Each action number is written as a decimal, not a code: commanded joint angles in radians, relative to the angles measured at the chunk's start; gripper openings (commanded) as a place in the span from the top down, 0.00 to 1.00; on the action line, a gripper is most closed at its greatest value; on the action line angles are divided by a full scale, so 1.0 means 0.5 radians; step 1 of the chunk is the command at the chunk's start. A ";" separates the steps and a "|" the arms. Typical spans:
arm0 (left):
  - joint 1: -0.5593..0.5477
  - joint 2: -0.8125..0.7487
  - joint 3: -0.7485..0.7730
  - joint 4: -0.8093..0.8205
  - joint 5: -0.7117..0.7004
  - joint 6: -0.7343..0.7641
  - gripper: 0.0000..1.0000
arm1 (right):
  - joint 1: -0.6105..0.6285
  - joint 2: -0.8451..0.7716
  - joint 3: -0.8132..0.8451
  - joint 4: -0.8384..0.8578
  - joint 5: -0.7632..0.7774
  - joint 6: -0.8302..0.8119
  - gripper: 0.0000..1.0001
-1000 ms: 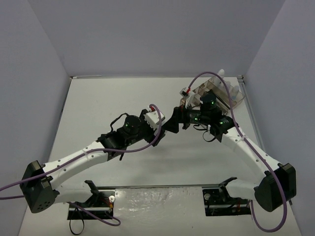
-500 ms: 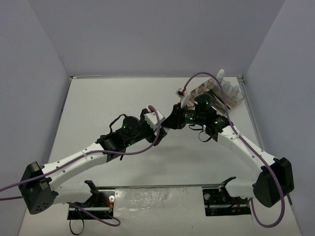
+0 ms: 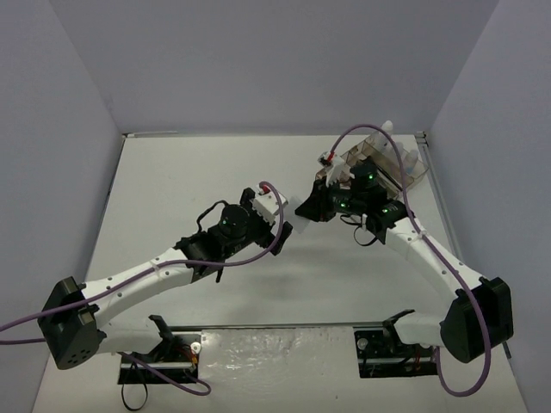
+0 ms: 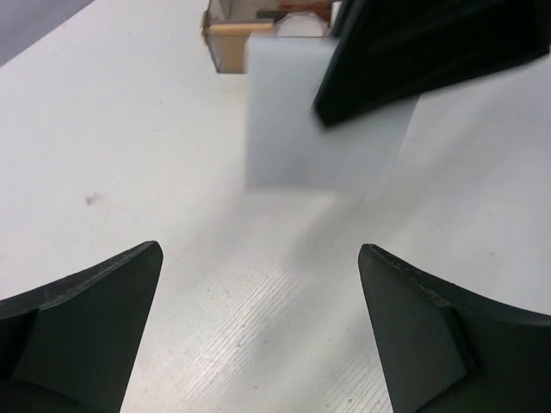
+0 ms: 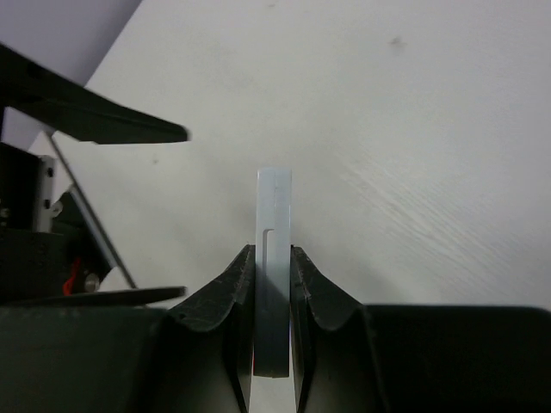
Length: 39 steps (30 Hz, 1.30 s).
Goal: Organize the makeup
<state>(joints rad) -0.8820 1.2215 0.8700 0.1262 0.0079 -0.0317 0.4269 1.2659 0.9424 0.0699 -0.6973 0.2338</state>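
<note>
A thin pale square pad stands on edge between the fingers of my right gripper, which is shut on it above the table. In the left wrist view the same pad hangs in front of my left gripper, pinched at its top right by the black right fingers. My left gripper is open wide with nothing between its fingers. From above, the two grippers face each other near mid-table, a small gap apart. The pad is visible in that view.
The smoky clear tray stands at the back right behind the right arm. White-capped bottles are in it. Its corner shows beyond the pad, with something tan inside. Purple cables loop over both arms.
</note>
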 commanded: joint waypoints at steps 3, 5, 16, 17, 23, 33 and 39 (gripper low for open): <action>0.197 0.033 0.340 -0.599 -0.666 -0.440 0.03 | -0.540 0.021 0.166 -0.087 0.033 -0.503 1.00; 0.327 0.017 0.435 -0.813 -0.719 -0.618 0.03 | -0.716 0.078 0.199 -0.110 -0.011 -0.643 1.00; 1.152 -0.488 0.247 -1.195 -0.347 -0.692 0.03 | -1.096 0.553 0.306 -0.103 -0.020 -1.060 1.00; 1.175 -0.549 0.197 -1.161 -0.352 -0.696 0.03 | -1.099 0.573 0.308 -0.098 -0.030 -1.077 1.00; 1.314 -0.712 0.077 -1.109 -0.262 -0.722 0.03 | -1.092 0.643 0.230 0.057 -0.008 -1.063 0.93; 1.350 -0.703 0.062 -1.121 -0.182 -0.731 0.03 | -1.047 0.592 0.186 0.024 0.102 -0.971 0.44; 1.350 -0.699 0.059 -1.122 -0.206 -0.722 0.03 | -1.044 0.271 0.165 -0.022 0.308 -0.805 0.21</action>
<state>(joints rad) -0.2138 0.8795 0.8841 -0.4747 -0.0937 -0.3830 -0.0994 1.5781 1.0170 0.0335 -0.6222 -0.2381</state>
